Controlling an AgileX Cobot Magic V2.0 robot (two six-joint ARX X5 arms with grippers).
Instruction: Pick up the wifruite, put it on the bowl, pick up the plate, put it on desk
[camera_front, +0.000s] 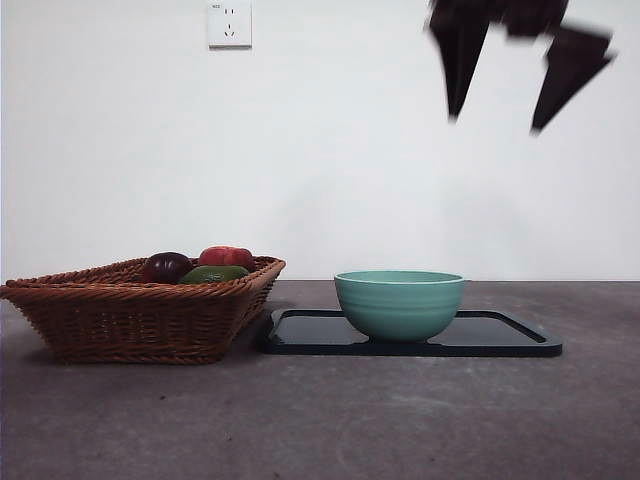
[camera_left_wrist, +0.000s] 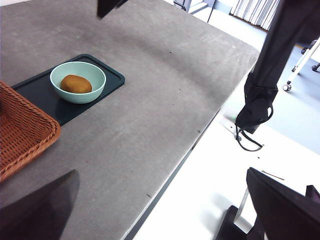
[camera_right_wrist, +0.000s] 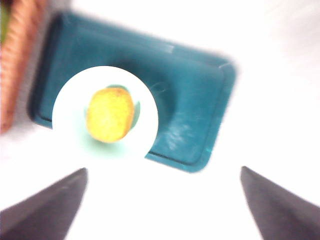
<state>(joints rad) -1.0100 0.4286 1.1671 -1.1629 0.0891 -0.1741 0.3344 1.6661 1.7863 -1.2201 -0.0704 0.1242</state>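
The orange-brown wifruite (camera_left_wrist: 76, 84) lies inside the mint-teal bowl (camera_front: 400, 305); it also shows in the right wrist view (camera_right_wrist: 110, 115). The bowl's wall hides it in the front view. The bowl stands on a dark rectangular plate (camera_front: 500, 337) on the grey-brown desk (camera_front: 350, 420). My right gripper (camera_front: 496, 124) is open and empty, high above the plate's right part, with the bowl (camera_right_wrist: 145, 110) and plate (camera_right_wrist: 195, 100) below it. My left gripper (camera_left_wrist: 161, 171) is open and empty, far from the bowl (camera_left_wrist: 80, 97), above the desk's edge.
A brown wicker basket (camera_front: 140, 315) stands just left of the plate, nearly touching it. It holds a dark purple fruit (camera_front: 165, 266), a red fruit (camera_front: 228, 256) and a green fruit (camera_front: 213, 273). The desk's edge (camera_left_wrist: 200, 135) drops to a white floor.
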